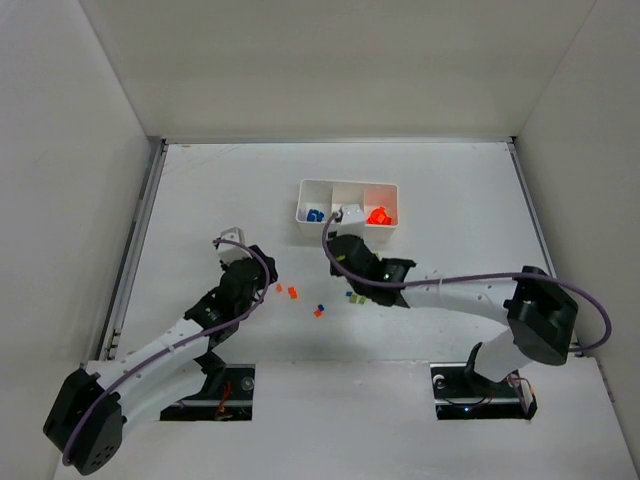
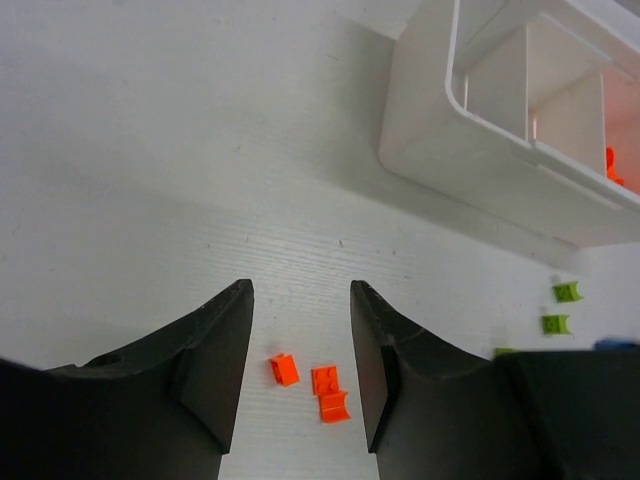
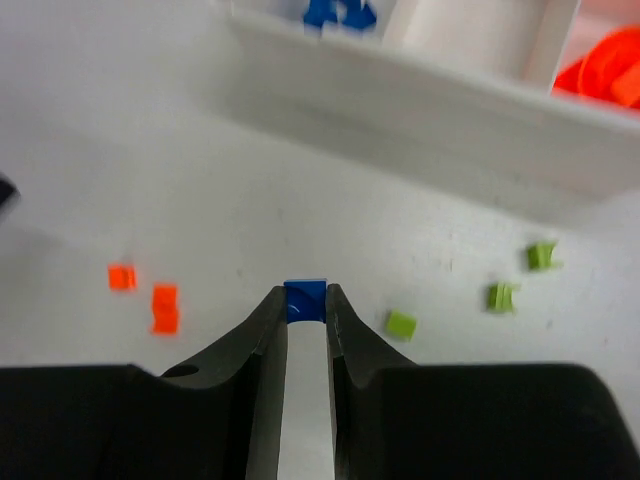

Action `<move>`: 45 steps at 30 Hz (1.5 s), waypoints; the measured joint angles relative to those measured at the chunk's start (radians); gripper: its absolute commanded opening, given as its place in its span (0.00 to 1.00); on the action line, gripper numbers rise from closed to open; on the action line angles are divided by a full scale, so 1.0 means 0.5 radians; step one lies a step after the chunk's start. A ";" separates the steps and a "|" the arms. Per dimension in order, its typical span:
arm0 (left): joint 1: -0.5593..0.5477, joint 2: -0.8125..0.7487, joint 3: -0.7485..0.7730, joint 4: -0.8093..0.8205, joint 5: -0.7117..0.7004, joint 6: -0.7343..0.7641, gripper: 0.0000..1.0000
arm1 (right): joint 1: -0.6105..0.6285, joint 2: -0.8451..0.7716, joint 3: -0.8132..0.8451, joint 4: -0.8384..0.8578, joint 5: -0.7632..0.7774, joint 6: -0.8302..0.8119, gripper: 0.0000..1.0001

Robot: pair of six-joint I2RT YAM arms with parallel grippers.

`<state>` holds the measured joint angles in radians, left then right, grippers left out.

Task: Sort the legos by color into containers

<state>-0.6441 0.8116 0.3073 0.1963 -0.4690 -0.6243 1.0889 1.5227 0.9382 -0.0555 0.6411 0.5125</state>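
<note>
We see the right hand (image 3: 305, 312) closed almost fully on a single blue brick (image 3: 306, 299), which sits pinched between the very tips of its two fingers. Ahead of this hand stands the white tray (image 3: 420, 110), its near wall running across our view. Beyond that wall, ahead and slightly left, blue bricks (image 3: 338, 14) lie in one compartment. Ahead and far to the right, an orange-red pile (image 3: 605, 75) fills another. On the counter (image 3: 150, 180), below and to the left of the right hand's fingertips, lie two orange spots, the nearer one looking like two bricks pressed together. To the right of the fingertips lie three green bricks (image 3: 500, 296), one just beside the right finger and the other two farther out towards the tray.

The left hand (image 2: 300, 330) is partly open and holds nothing. Three orange bricks (image 2: 323, 379) lie on the counter in the gap between its fingers, close together and nearer the right finger. Ahead and to the right of this hand is a corner of the tray. Two green bricks show to its far right, near the tray's wall.
</note>
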 measured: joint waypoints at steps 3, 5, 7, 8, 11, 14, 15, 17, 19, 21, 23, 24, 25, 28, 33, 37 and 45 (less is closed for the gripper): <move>-0.037 -0.011 -0.027 -0.053 -0.027 -0.036 0.40 | -0.174 0.050 0.230 0.060 -0.098 -0.103 0.18; -0.057 -0.018 -0.055 -0.079 -0.037 -0.067 0.40 | -0.256 0.129 0.392 0.113 -0.150 -0.157 0.18; -0.070 -0.018 -0.084 -0.097 -0.038 -0.098 0.40 | -0.312 0.237 0.542 0.163 -0.198 -0.201 0.18; -0.075 -0.018 -0.096 -0.108 -0.040 -0.111 0.40 | -0.333 0.294 0.598 0.180 -0.218 -0.216 0.19; -0.111 -0.009 -0.110 -0.135 -0.050 -0.139 0.39 | -0.399 0.494 0.750 0.188 -0.288 -0.252 0.22; -0.166 -0.005 -0.122 -0.134 -0.067 -0.166 0.39 | -0.452 0.680 0.861 0.179 -0.324 -0.277 0.30; -0.177 -0.004 -0.128 -0.134 -0.070 -0.172 0.38 | -0.468 0.730 0.890 0.174 -0.333 -0.285 0.36; -0.197 -0.002 -0.136 -0.137 -0.077 -0.184 0.38 | -0.493 0.803 0.929 0.165 -0.346 -0.294 0.42; -0.207 0.006 -0.139 -0.134 -0.084 -0.189 0.37 | -0.517 0.829 0.939 0.160 -0.356 -0.301 0.44; -0.216 0.030 -0.139 -0.134 -0.092 -0.197 0.36 | -0.526 0.827 0.939 0.157 -0.358 -0.304 0.45; -0.221 0.061 -0.139 -0.134 -0.098 -0.201 0.35 | -0.526 0.816 0.938 0.157 -0.359 -0.306 0.45; -0.228 0.082 -0.139 -0.134 -0.101 -0.204 0.35 | -0.526 0.806 0.937 0.159 -0.359 -0.307 0.45; -0.233 0.103 -0.139 -0.134 -0.103 -0.205 0.35 | -0.526 0.792 0.927 0.167 -0.359 -0.307 0.44; -0.246 0.179 -0.139 -0.129 -0.114 -0.208 0.34 | -0.517 0.668 0.793 0.207 -0.362 -0.307 0.44; -0.279 0.356 -0.134 -0.108 -0.127 -0.214 0.33 | -0.476 0.384 0.459 0.282 -0.353 -0.294 0.44; -0.320 0.500 -0.102 -0.073 -0.128 -0.214 0.32 | -0.418 0.217 0.228 0.320 -0.346 -0.275 0.44; -0.346 0.664 -0.031 0.021 -0.143 -0.213 0.32 | -0.384 0.085 -0.056 0.368 -0.340 -0.230 0.44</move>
<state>-0.8169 1.1435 0.2920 0.2070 -0.5404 -0.7307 0.8970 1.5654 0.9100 0.1284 0.4713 0.3977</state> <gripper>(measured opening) 0.326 0.442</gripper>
